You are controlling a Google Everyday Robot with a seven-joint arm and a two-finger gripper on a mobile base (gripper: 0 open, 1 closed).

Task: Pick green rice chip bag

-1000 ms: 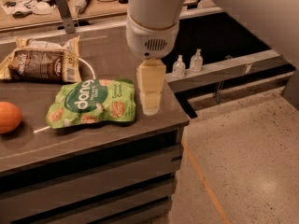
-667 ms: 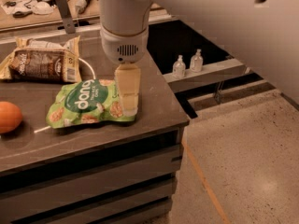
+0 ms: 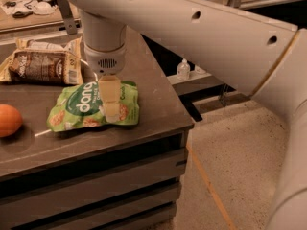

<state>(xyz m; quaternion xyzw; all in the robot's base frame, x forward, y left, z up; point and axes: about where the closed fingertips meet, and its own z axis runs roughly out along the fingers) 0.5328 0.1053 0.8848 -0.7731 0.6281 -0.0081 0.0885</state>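
The green rice chip bag (image 3: 79,107) lies flat on the dark table top (image 3: 158,104), near its front right part, with the white "dang" lettering facing up. My gripper (image 3: 112,114) hangs straight down from the white wrist and sits over the right half of the bag, low on or just above its surface. The big white arm crosses the top of the view from the right.
A brown-and-cream snack bag (image 3: 41,66) lies behind the green bag at the left. An orange (image 3: 9,120) sits at the table's left edge. A small clear bottle (image 3: 183,70) stands on a lower shelf to the right. Speckled floor (image 3: 240,166) lies past the table's right edge.
The gripper has moved left from beside the bag's right edge to over the bag, and has come lower. The bag, the brown bag and the orange have not moved.
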